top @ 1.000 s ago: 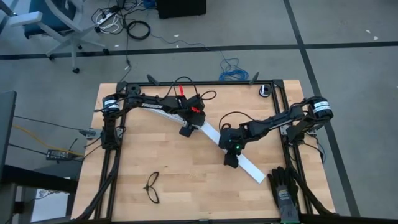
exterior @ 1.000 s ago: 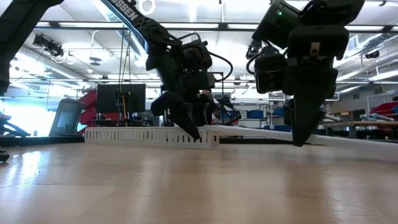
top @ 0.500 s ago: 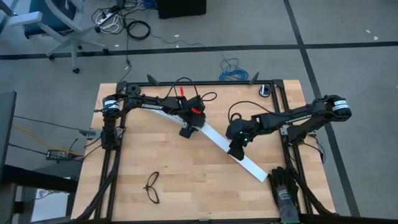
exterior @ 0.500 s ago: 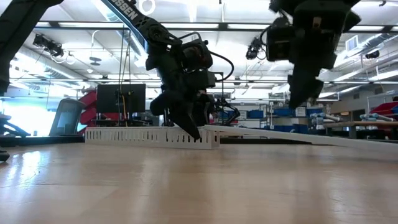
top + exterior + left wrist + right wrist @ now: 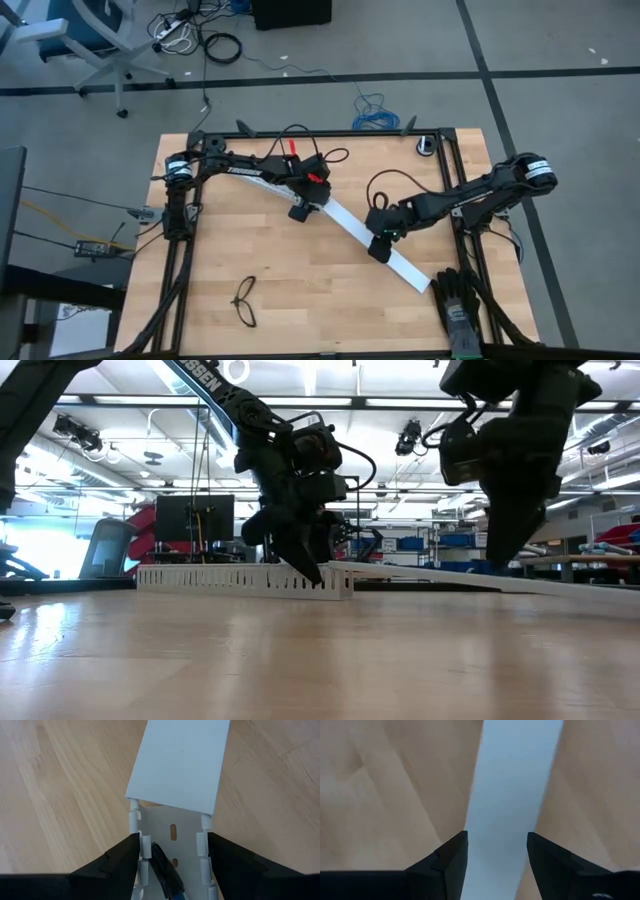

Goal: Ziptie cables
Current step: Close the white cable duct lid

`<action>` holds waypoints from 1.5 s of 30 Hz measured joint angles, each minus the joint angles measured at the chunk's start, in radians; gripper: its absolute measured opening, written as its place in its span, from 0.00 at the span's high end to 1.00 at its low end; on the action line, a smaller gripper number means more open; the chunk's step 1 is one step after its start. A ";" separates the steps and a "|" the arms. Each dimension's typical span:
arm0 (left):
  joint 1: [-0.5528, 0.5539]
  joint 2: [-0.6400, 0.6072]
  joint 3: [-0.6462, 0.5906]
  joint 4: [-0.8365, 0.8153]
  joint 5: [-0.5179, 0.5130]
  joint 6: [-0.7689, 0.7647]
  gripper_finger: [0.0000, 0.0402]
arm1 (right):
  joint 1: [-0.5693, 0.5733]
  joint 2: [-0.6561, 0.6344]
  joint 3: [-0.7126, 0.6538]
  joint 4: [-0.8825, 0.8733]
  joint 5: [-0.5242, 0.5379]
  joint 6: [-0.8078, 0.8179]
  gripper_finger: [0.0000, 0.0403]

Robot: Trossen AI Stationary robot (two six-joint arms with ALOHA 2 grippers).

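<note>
**Wood bench: duct held, cover strip straddled**

Wood table (image 5: 250, 250) w/ black frame rail; workshop room behind in low view. Thin dark loop near front edge and black gloves (image 5: 458, 308) at the front right corner, only the loop well apart from the work.

L gripper (image 5: 300, 208) is down on the slotted duct (image 5: 230, 577), fingers (image 5: 120, 862) closed vs its two side walls, pinning it. White cover strip (image 5: 345, 222) runs diagonally from the duct toward the gloves. R gripper (image 5: 380, 247) hovers just over that strip, fingers (image 5: 445, 865) apart, one each side, nothing held.

Cables (image 5: 167, 875): only a dark end w/ a bit of blue shows, lying inside the duct channel between the L fingers. Ziptie: can't make it out in any view.

Step in hand, prob: R grabs the strip to clear or reseat it. To do it well:
- Keep L pinned so the duct doesn't slide.
- Drop R straight down, centred on the strip, then close on its edges.
- Pull along the strip's length, not sideways, to avoid snagging cables.
</note>
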 joint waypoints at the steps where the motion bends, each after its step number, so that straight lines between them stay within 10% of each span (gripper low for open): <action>1: 0.000 0.000 0.000 0.000 0.000 -0.001 0.42 | 0.000 -0.001 0.000 0.002 0.011 0.004 0.52; 45: -0.011 0.001 0.000 0.010 -0.027 -0.024 0.42 | -0.061 0.069 -0.001 0.110 0.282 -0.198 0.52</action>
